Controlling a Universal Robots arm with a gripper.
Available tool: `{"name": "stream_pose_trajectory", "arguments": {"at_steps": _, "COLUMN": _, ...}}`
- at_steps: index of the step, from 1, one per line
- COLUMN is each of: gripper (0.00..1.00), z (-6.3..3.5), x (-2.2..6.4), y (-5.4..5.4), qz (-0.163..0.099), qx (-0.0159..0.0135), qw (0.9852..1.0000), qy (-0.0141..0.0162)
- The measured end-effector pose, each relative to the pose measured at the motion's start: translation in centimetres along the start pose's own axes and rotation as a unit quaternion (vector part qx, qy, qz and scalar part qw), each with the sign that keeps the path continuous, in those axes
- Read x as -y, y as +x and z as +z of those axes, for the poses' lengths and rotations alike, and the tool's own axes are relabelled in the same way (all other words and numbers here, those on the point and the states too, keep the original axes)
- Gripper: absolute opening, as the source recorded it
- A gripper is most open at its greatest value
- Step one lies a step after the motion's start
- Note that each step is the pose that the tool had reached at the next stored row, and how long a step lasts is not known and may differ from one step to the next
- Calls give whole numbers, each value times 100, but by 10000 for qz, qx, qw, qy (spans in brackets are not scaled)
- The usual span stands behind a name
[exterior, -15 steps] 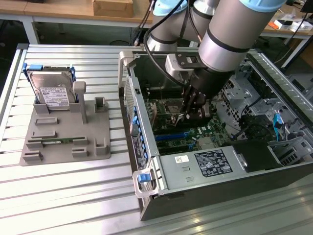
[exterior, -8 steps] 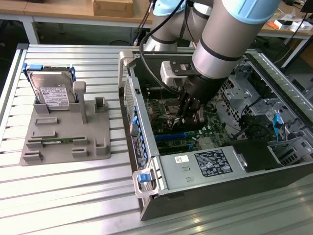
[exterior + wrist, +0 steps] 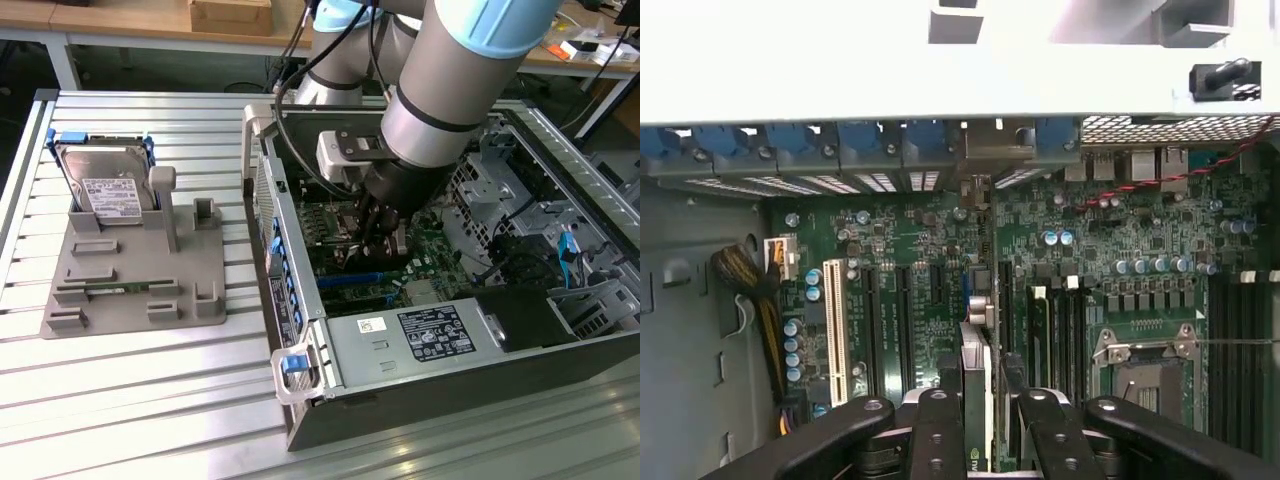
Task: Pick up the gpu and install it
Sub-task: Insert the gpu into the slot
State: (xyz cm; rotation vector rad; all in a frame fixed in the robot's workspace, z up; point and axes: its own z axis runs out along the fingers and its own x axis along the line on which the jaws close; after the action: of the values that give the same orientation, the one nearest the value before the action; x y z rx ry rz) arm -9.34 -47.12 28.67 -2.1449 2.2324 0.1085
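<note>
— Arm (image 3: 470, 90) pose?
— We see it reaching steeply down into the open metal case (image 3: 400, 410).
— Jaws?
— We see them pinching the gpu (image 3: 975, 395), a thin card held edge-on over the long slots of the green motherboard (image 3: 1140, 240).

The thick silver-grey robot arm with pale blue joint caps (image 3: 470, 70) reaches down from above into the open grey metal computer case (image 3: 420, 395). Its black wrist (image 3: 405, 185) points steeply downward over the middle of the case. The black gripper (image 3: 372, 238) hangs low inside the case, close above the board on its floor. Its dark fingers (image 3: 938, 430) are drawn in against the gpu (image 3: 976, 385), a slim green-and-black card held edge-on between them.
</note>
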Motion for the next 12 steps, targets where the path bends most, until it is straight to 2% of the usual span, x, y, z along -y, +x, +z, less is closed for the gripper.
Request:
{"name": "stream_pose_trajectory", "arguments": {"at_steps": 7, "gripper": 26, "z": 33, "x": 23, "y": 9, "qz": 0, "qx": 1, "qw": 10000, "qy": 1}}
{"name": "stream_pose_trajectory", "arguments": {"at_steps": 12, "gripper": 26, "z": 99, "x": 24, "y": 2, "qz": 10, "qx": 0, "qw": 10000, "qy": 1}}
